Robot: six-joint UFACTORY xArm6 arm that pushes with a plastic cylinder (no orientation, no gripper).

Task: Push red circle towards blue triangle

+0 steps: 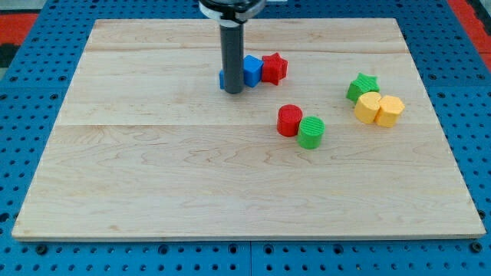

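The red circle (289, 120) lies right of the board's middle, touching a green circle (311, 132) on its lower right. Two blue blocks lie near the view's top centre. One (252, 70) touches a red star (274, 68) on its right. The other (222, 80) is mostly hidden behind my rod, but it must be the triangle, as the first is a cube. My tip (232, 92) rests just in front of these blue blocks, up and to the left of the red circle and apart from it.
A green star (362, 86) and two yellow blocks (369, 107) (390, 111) cluster at the view's right. The wooden board (153, 176) sits on a blue perforated table.
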